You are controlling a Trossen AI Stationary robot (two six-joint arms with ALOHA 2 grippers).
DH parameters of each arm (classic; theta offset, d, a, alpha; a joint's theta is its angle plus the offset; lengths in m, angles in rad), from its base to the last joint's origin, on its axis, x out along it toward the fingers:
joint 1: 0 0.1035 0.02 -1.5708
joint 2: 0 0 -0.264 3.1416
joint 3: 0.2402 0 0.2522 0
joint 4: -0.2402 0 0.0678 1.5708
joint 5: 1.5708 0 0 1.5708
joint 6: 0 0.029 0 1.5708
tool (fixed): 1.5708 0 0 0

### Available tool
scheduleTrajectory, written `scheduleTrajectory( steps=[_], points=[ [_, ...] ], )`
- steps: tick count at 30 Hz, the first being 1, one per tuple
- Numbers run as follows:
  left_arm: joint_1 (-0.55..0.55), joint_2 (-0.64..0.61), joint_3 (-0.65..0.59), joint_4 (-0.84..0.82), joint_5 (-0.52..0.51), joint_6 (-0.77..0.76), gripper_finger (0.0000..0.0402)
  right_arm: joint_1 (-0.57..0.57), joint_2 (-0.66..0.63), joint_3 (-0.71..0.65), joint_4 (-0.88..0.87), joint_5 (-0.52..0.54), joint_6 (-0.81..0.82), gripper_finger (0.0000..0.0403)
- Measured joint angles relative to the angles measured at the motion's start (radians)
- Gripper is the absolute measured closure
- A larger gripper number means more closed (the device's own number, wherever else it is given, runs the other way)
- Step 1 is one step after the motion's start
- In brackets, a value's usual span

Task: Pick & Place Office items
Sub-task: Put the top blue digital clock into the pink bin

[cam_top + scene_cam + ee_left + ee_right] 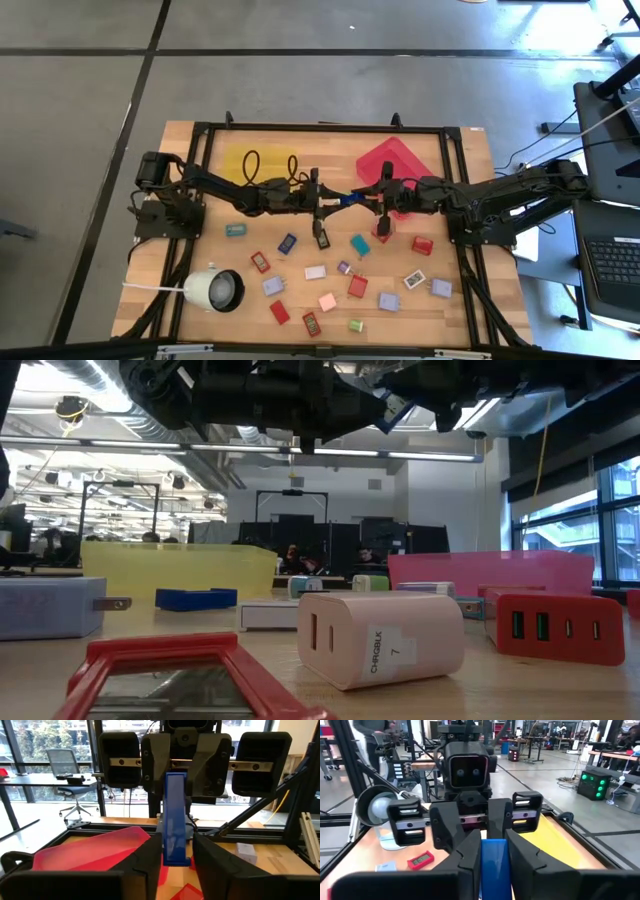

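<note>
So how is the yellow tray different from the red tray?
The yellow tray sits on the left arm's side of the table; the red tray sits on the right arm's side. From above, the yellow tray looks squared to the table edge, while the red tray looks turned like a diamond. The grippers meet between them, and the right arm crosses over part of the red tray. Both are see-through plastic, and they lie at the table's far edge.
</note>
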Motion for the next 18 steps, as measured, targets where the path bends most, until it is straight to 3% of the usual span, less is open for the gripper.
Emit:
scheduleTrajectory(
  steps=[4, 9, 14, 18],
  points=[
    [0.002, -0.004, 0.0, -0.005, -0.032, 0.0, 0.0249, -0.047, -0.007, 0.0, -0.044, -0.007, 0.023, 0.0336],
    [0.0, -0.006, 0.0, -0.015, -0.187, 0.0, 0.0209, -0.13, -0.028, 0.0, -0.192, 0.013, 0.037, 0.0336],
    [0.011, -0.006, 0.0, -0.058, -0.365, 0.045, 0.0196, -0.227, -0.049, 0.0, -0.347, 0.08, 0.049, 0.0336],
    [0.015, -0.006, 0.0, -0.085, -0.422, 0.056, 0.0198, -0.319, -0.054, 0.0, -0.503, 0.178, 0.099, 0.0336]
  ],
)
